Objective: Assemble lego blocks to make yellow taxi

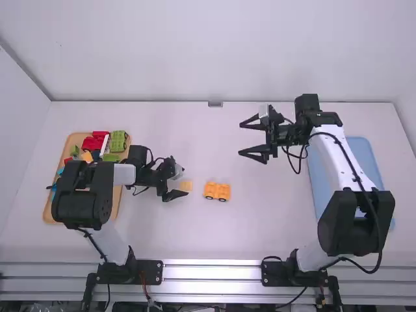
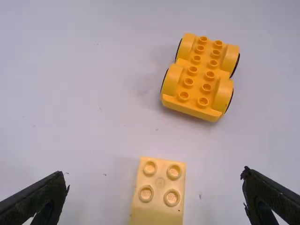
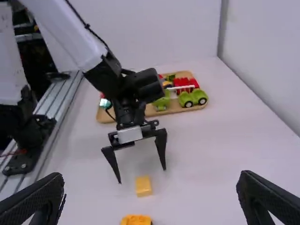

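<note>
An orange wheeled car base (image 1: 217,191) stands on the table near the middle, with a pale yellow block (image 1: 186,186) a short way to its left. My left gripper (image 1: 181,184) is low over that block, fingers apart. In the left wrist view the block (image 2: 158,199) lies between the fingers of the left gripper (image 2: 154,194), untouched, and the car base (image 2: 201,77) is beyond it, studs up. My right gripper (image 1: 247,138) hangs open over the table's right half. In the right wrist view the right gripper (image 3: 150,192) holds nothing; the block (image 3: 143,186) sits beyond.
A wooden tray (image 1: 116,209) with red, green and other toy pieces stands at the left, partly under the left arm. A blue tray (image 1: 364,156) lies at the right behind the right arm. A white wall rises at the table's far edge.
</note>
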Controlling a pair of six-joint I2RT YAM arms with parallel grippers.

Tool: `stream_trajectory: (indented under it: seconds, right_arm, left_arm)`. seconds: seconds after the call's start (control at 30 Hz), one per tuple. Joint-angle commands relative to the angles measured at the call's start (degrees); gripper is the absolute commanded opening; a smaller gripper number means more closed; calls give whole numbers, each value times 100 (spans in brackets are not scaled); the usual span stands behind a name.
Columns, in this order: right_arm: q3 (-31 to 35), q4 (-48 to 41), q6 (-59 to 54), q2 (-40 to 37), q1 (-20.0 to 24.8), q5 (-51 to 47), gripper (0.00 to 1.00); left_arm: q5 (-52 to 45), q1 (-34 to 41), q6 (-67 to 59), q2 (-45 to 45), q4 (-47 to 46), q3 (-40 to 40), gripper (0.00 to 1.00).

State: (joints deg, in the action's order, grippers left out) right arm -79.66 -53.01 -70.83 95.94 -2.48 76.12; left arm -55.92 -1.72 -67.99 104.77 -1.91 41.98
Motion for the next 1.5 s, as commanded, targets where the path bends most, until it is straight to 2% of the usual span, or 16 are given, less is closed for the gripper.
stream_trajectory:
  seconds: [0.0,0.17,0.23,0.33,0.4,0.47,0.53,0.57,0.73,0.77,0.83,0.93,1.03,1.13,1.2,1.47]
  right_arm:
    - [-127,-179,-986,7,-297,-4,98]
    - [-81,-979,-1978,7,-380,-404,98]
    - [109,-1248,-2597,7,-186,-175,98]
    - [455,-1134,-2769,7,144,142,98]
    - [1056,-697,-2754,7,566,551,98]
    - [1388,-345,-2638,7,732,608,98]
    - [1821,461,-2028,9,846,621,98]
    - [1971,846,-1694,9,852,608,98]
    - [2833,3858,1008,7,656,94,98]
    - [3045,4734,1904,7,549,-291,98]
    - [3331,5777,2848,-7,422,-763,98]
    - [3622,6708,3539,-13,313,-1110,98]
    - [3810,7313,4000,-13,275,-1217,98]
    - [3845,7495,4271,-13,284,-1182,98]
    - [3845,7490,4395,-13,286,-1180,98]
    - [3845,7530,4404,-13,44,-1104,99]
  left_arm:
    - [-162,11,-57,-24,48,-37,99]
    - [146,11,-87,223,57,-4,99]
    - [264,11,-103,289,39,35,99]
    - [352,9,-96,326,33,68,99]
    - [94,-55,-492,352,-225,79,99]
    - [-31,-55,-876,400,-354,72,98]
    - [-57,-42,-1047,522,-339,70,94]
    - [-48,-26,-1038,570,-304,72,93]
    - [-153,20,-975,772,7,114,86]
    - [-234,-13,-1016,800,7,153,80]
    - [-372,-11,-1161,802,7,168,74]
    - [-339,70,-1141,802,144,136,66]
    - [-299,131,-911,813,391,83,57]
    - [-116,136,-715,866,511,72,53]
    - [-105,140,-699,881,463,70,47]
    - [114,103,-699,966,389,70,46]
